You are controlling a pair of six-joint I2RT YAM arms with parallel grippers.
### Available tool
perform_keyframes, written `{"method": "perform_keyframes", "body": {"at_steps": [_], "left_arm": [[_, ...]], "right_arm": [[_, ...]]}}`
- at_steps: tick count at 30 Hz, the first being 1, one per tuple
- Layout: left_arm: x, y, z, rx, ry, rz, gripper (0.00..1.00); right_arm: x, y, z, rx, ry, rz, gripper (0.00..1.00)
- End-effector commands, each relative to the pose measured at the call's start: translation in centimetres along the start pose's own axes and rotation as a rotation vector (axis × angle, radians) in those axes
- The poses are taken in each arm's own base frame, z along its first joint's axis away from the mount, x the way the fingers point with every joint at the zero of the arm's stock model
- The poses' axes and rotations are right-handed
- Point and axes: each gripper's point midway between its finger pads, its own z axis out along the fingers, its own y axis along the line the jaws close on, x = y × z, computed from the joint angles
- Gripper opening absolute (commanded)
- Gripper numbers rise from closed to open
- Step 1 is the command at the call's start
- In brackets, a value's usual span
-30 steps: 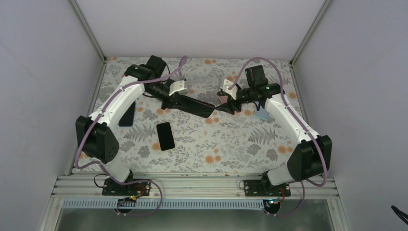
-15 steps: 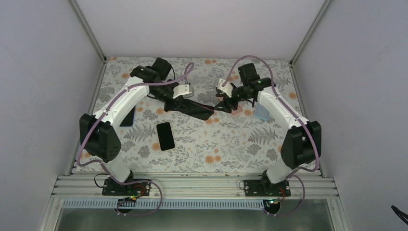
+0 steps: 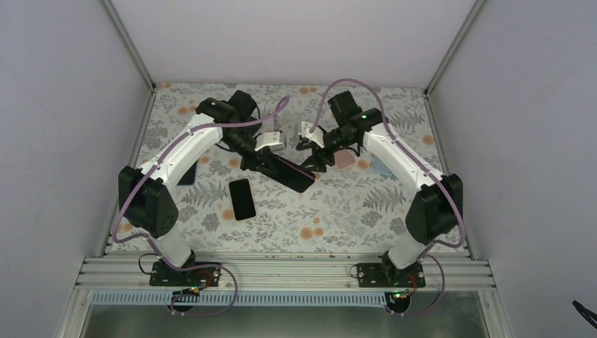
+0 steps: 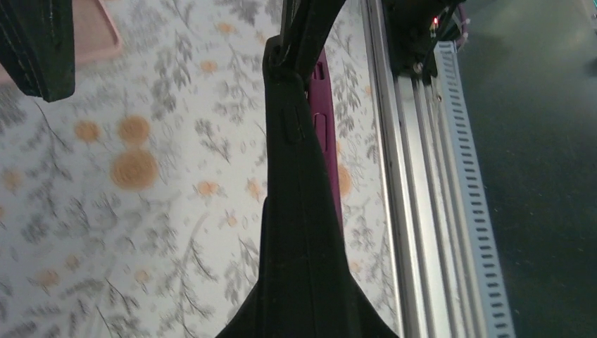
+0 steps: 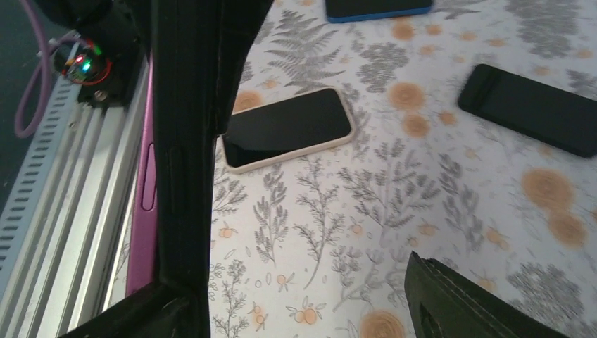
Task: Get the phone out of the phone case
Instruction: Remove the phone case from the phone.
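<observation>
**Top view.** The left tool (image 3: 271, 162) is clamped together on one end of the dark flat phone (image 3: 294, 176) and holds it above the floral-printed bench (image 3: 338, 211). The phone's long axis runs from the left tool out toward the right arm's side, dipping slightly toward the arm bases. Its free end is the part closest to the right tool (image 3: 312, 159), whose jaws stand apart just beside that end. We cannot tell from here whether they touch it. The right arm is the one placed to work the free end. A glossy black phone with a pale rim (image 3: 241, 198) lies flat on the bench, base-side and left of the held phone. A pink shell-like case (image 3: 343, 160) lies just past its free end.

**Left wrist view.** The phone's matte black edge (image 4: 299, 211) runs up the middle. Just behind it is a thin strip of magenta rubbery case (image 4: 328, 148), edge-on, with button cutouts.

**Right wrist view.** The phone's black edge (image 5: 183, 141) stands upright at the left and a textured pad (image 5: 457, 303) sits at the lower right, with a wide gap between them. The magenta edge shows on the outer side of the upright phone, not in the gap.

**Judgement.** The case lip should flex, while the phone is rigid and slick. We think the next move needs a fingertip hooked under that lip at the free end, peeling across the long axis.
</observation>
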Motion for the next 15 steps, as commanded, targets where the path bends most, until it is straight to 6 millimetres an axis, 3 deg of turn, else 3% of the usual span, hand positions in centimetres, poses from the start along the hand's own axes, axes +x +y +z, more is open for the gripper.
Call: {"method": "perform_keyframes", "body": {"at_steps": [1, 4, 8, 15], "left_arm": [[-5.4, 2.2, -1.1, -0.107, -0.148, 0.143, 0.02], [-7.4, 4.0, -3.1, -0.202, -0.195, 0.155, 0.02], [-10.4, 5.1, -5.5, -0.271, -0.266, 0.181, 0.02], [-10.0, 5.9, -6.3, -0.322, -0.266, 0.199, 0.02]], "right_arm": [[-5.6, 10.0, 3.7, -0.471, -0.206, -0.093, 0.77], [-5.5, 13.1, 5.4, -0.636, -0.201, -0.068, 0.77], [-5.8, 14.5, 7.0, -0.739, -0.230, -0.032, 0.73], [-6.6, 14.3, 7.2, -0.753, -0.245, -0.015, 0.40]]}}
